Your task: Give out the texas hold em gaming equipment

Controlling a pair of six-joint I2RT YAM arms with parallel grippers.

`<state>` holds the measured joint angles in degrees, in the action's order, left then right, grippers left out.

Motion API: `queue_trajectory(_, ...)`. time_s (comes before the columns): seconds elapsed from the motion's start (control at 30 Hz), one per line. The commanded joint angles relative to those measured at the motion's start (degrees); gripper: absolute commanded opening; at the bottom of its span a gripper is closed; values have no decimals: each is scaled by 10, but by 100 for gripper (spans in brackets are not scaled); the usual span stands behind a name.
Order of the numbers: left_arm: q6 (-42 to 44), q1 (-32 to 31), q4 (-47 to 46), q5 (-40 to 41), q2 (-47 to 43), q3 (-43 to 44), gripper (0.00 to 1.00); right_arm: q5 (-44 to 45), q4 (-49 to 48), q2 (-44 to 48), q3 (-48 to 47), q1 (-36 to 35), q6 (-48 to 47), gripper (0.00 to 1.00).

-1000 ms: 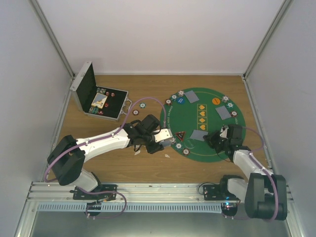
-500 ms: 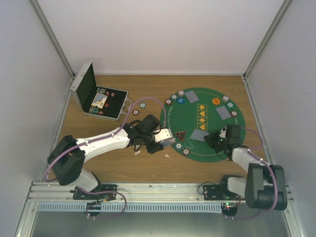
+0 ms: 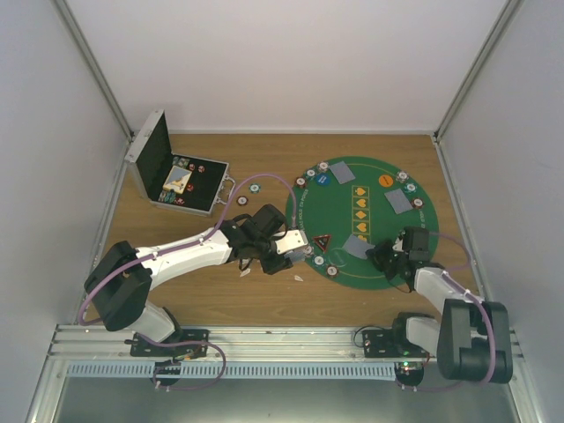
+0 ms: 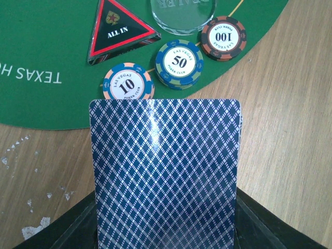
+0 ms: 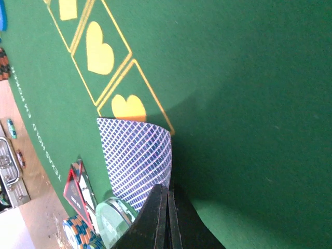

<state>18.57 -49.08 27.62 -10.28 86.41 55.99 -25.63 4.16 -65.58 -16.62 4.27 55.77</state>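
"Only the right arm has shifted. Its gripper has come down a little lower over the mat, while the left arm sits as it did."

"And the grips?"

"The left gripper [image 3: 298, 247] is clamped on a deck of blue-backed playing cards [image 4: 165, 171], held over bare wood just short of the green mat [image 3: 357, 271]. The right gripper [image 5: 166, 199] has its fingers pressed together with a blue-backed card between them. Its tips are at the corner of the card [image 5: 136, 158], which is bent and partly raised off the felt."

"How far along does it look?"

"Well along, by the look of it. Three spots on the mat each have a card with chips beside it. Just ahead of the held deck sit a ten chip [image 4: 127, 84], a fifty chip [image 4: 179, 63], a hundred chip [image 4: 223, 37], the triangular all-in token [image 4: 118, 30] and a clear dealer puck [image 4: 182, 13]. An orange button [image 3: 385, 180] and a blue button [image 3: 324, 179] lie toward the far side."

"What is left?"

"The held card probably still wants setting down. Two stray chips [image 3: 256, 187] lie on the wood between case and mat."

"And the case?"

"The open metal case [image 3: 152, 159] stands at the far left, lid up. Its tray holds several chips and a colourful flat thing too small to name."
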Motion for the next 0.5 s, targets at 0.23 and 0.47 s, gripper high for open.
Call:
queue_trajectory(0.23,-2,0,-29,-6,-16,-5,57,57,221,61,-46,4,-59,1)
queue_trajectory(0.47,-3,0,-33,-8,-18,-9,57,32,219,48,-41,4,-93,1)
